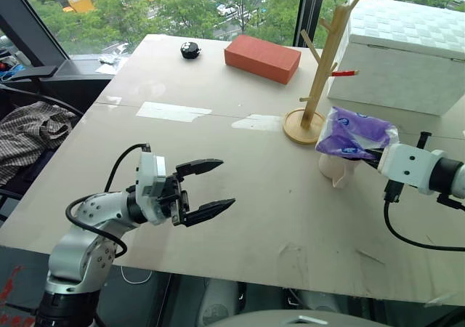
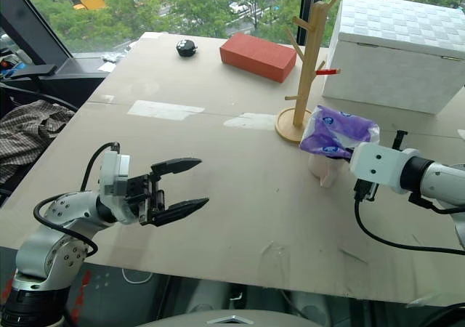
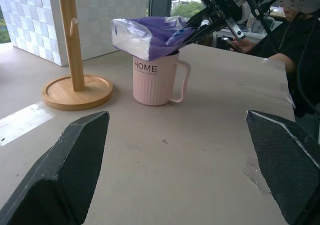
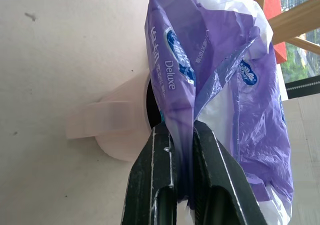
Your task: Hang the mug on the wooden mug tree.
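Standing upright on the bench (image 1: pixel 240 196) just beside the wooden mug tree (image 1: pixel 320 80), covered by a tissue packet (image 3: pixel 150 32) pinched by the closed right pincer (image 4: pixel 181 135), left pincer (image 1: pixel 207 190) gaping empty: the mug (image 3: pixel 155 80), judged rigid, breakable, glaze-slick, best gripped at rim or handle.

L tool (image 1: pixel 211 189) open; purple pkt (image 1: pixel 354 133) atop mug (image 1: pixel 333 169) by mug tree (image 1: pixel 320 73).
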`<state>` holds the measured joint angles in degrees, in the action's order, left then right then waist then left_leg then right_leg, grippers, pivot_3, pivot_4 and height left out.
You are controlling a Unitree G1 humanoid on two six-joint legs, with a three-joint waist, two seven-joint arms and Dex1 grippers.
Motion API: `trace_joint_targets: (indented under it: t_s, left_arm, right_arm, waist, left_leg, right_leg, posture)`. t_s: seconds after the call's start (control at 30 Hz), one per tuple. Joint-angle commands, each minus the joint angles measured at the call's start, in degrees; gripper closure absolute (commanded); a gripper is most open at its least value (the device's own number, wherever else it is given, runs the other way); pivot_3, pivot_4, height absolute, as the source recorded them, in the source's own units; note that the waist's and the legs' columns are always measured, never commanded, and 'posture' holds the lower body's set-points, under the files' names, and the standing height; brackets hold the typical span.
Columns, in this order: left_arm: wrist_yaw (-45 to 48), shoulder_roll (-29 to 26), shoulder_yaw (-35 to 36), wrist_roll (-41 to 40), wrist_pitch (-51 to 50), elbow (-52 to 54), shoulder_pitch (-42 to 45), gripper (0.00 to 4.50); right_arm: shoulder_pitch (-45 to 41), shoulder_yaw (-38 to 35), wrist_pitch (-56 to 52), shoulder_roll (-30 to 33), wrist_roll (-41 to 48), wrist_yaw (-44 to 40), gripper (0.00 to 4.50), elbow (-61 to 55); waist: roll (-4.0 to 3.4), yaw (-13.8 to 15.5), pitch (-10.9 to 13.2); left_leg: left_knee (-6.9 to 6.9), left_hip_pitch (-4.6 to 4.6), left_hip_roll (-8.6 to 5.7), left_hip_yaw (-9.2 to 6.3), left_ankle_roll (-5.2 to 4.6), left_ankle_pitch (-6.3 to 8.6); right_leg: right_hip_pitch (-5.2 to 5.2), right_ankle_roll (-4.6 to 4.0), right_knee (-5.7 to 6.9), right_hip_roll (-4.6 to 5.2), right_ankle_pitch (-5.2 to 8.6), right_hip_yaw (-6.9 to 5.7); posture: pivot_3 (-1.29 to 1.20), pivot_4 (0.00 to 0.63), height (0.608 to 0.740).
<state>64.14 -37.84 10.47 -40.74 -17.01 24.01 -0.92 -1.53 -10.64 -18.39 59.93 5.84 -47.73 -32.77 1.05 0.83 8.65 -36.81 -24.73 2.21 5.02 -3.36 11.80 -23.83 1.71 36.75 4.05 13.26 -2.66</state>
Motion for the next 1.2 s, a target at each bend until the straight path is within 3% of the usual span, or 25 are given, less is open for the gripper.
trace_joint_targets:
  t_s: [0.03,0.27,0.53,0.57,0.67,0.77,0.83,0.93,1.03,1.2]
  left_arm:
    - [0.8,0.5,0.0,-1.1,1.0,0.3,1.3,0.00]
    - [0.3,2.0,-1.1,-2.8,-0.3,1.9,4.2,0.00]
    - [-3.0,4.3,-4.0,-4.9,-2.5,4.0,10.5,0.00]
    - [-3.8,4.6,-4.3,-4.8,-2.7,4.2,11.1,0.00]
    - [-5.4,5.1,-4.5,-4.7,-3.1,4.7,11.8,0.00]
    - [-6.3,4.8,-4.3,-4.6,-3.6,5.6,11.0,0.00]
    - [-6.6,4.5,-4.2,-4.1,-3.6,5.8,10.2,0.00]
    - [-7.0,4.9,-5.0,-3.2,-3.1,5.5,10.4,0.00]
    - [-6.9,5.3,-5.8,-2.9,-3.0,4.7,11.3,0.00]
    - [-5.0,4.6,-6.6,-2.3,-2.8,3.1,12.3,0.00]
  right_arm:
    - [-0.2,-7.2,-3.6,-1.1,0.5,2.0,4.46,-1.6]
    - [1.5,-14.9,-9.5,-4.2,-2.8,7.8,4.46,5.9]
    - [-5.4,-5.3,-1.2,-7.9,-7.8,13.0,4.46,31.9]
    - [-6.1,-4.3,0.4,-8.3,-7.6,12.4,3.75,35.2]
    - [-6.1,-3.2,4.0,-7.8,-9.1,13.3,2.49,38.6]
    - [-3.0,-8.2,-1.3,-7.9,-4.5,11.4,1.17,30.8]
    - [1.4,-14.0,-13.5,-9.4,6.5,6.0,0.53,18.7]
    - [9.8,-18.0,-29.1,-11.3,21.6,2.2,0.53,-0.6]
    - [10.5,-13.4,-37.2,-17.2,22.6,12.5,0.53,-11.4]
    - [6.3,-6.1,-50.1,-26.5,23.4,25.1,0.53,-19.0]
  waist:
    - [0.00,0.0,0.0]
    - [0.01,0.0,0.0]
    - [0.00,-0.2,0.0]
    - [-0.04,-0.2,0.0]
    - [-0.08,-0.1,0.0]
    - [-0.12,-0.1,0.0]
    - [-0.20,0.0,0.0]
    - [-0.17,0.1,0.0]
    - [-0.09,-0.1,0.0]
    - [-0.10,-0.1,0.0]
  left_leg:
    - [-0.01,-0.01,0.00,-0.01,0.00,0.00]
    - [-0.05,0.02,-0.01,-0.02,0.00,0.00]
    - [-0.21,0.04,-0.01,0.04,-0.02,-0.01]
    - [-0.21,0.07,0.00,0.07,-0.02,-0.01]
    - [-0.21,0.05,-0.01,0.07,-0.03,-0.01]
    - [-0.18,0.05,0.01,0.07,-0.02,-0.01]
    - [-0.19,0.03,0.04,0.07,-0.02,-0.01]
    - [-0.14,0.05,0.10,-0.10,-0.01,0.00]
    - [-0.15,0.07,0.16,-0.27,0.00,0.01]
    - [-0.36,0.09,0.12,-0.19,0.24,0.15]
  right_leg:
    - [0.00,0.00,0.00,0.00,0.00,-0.01]
    - [0.08,-0.01,0.00,-0.01,-0.01,-0.04]
    - [0.11,-0.10,0.07,-0.42,-0.11,0.04]
    - [0.11,-0.09,0.08,-0.45,-0.11,0.08]
    - [0.10,-0.08,0.10,-0.50,-0.13,0.18]
    - [0.10,0.14,0.10,-0.55,-0.25,0.22]
    - [0.09,0.17,0.10,-0.58,-0.25,0.22]
    - [0.18,0.21,0.09,-0.58,-0.23,0.11]
    - [0.24,0.23,0.07,-0.51,-0.01,-0.05]
    - [0.21,0.08,0.08,-0.16,-0.04,-0.02]
  posture:
    - [0.00,0.150,0.740]
    - [0.00,0.150,0.740]
    - [0.00,0.150,0.740]
    - [0.00,0.150,0.740]
    - [0.00,0.150,0.740]
    - [0.00,0.150,0.740]
    - [0.00,0.150,0.740]
    - [0.00,0.150,0.740]
    - [0.00,0.150,0.740]
    - [0.00,0.150,0.740]
